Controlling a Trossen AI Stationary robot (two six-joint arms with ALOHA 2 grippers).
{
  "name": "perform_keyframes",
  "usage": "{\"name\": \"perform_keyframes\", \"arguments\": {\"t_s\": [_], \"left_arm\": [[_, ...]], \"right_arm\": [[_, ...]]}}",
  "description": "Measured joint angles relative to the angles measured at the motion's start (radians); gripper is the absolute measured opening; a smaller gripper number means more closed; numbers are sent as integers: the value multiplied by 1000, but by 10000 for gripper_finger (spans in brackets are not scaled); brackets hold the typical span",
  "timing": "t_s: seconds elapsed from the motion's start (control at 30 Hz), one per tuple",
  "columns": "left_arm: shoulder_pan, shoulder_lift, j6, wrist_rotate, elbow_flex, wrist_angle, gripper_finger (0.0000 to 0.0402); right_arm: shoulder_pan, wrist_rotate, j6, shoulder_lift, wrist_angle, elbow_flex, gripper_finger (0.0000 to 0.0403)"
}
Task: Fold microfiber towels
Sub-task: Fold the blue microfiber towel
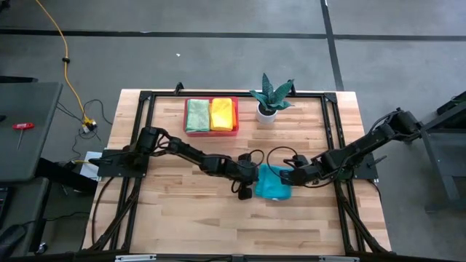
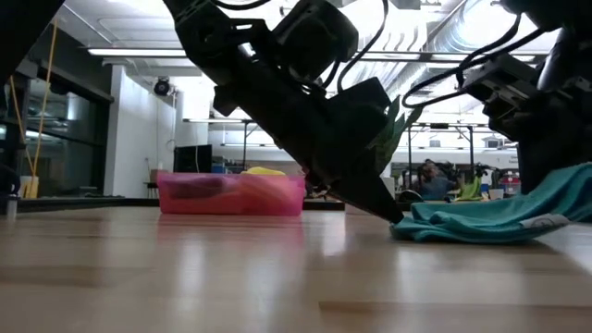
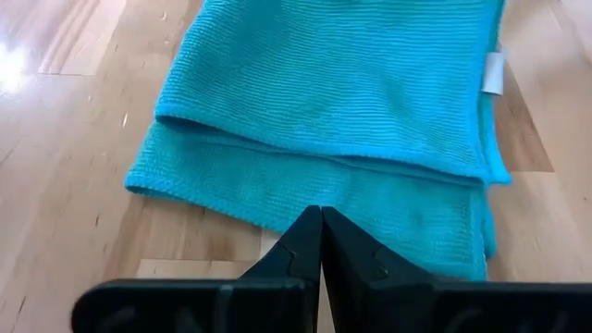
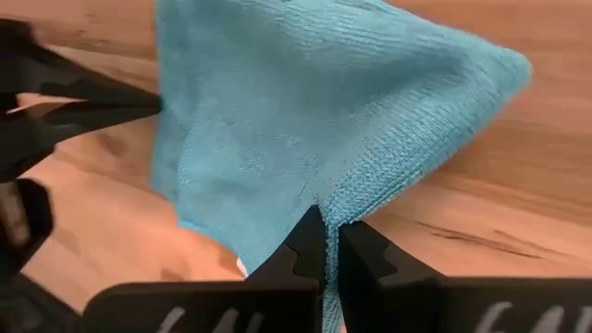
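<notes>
The right gripper (image 4: 324, 242) is pinching an edge of the teal towel (image 1: 273, 182), its fingers pressed together on the cloth so that the fabric rises to it in a tented fold. The left gripper (image 3: 321, 242) is also pressed together, and from its own wrist view its tips sit on the towel's near edge, pinching the cloth. The towel lies half doubled over, near the middle of the worktop between the two arms.

From where I stand, the worry is that both grippers hold the cloth: if one arm pulls alone, the whole cloth could drag or bunch instead of folding cleanly, and the loose upper layer could slide off square. The thin pinch could also slip out. The two grippers are close together over the same cloth, so a careless move could knock one into the other.

Further back, a pink tray (image 1: 211, 131) holds a green towel (image 1: 197, 114) and a yellow towel (image 1: 222, 113) side by side, with a potted plant (image 1: 270, 98) just beside it; both stand well apart from the work and block nothing
</notes>
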Motion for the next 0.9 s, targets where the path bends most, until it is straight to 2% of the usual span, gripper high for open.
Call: {"name": "perform_keyframes", "arguments": {"t_s": [0.47, 0.7, 0.9], "left_arm": [[-9, 42, -59, 39, 3, 24, 0], [-7, 44, -61, 43, 2, 25, 0], [-8, 46, -61, 43, 2, 29, 0]], "right_arm": [[-32, -4, -32, 8, 81, 1, 0], [-40, -7, -47, 92, 221, 2, 0], [-50, 33, -64, 178, 256, 79, 0]]}}
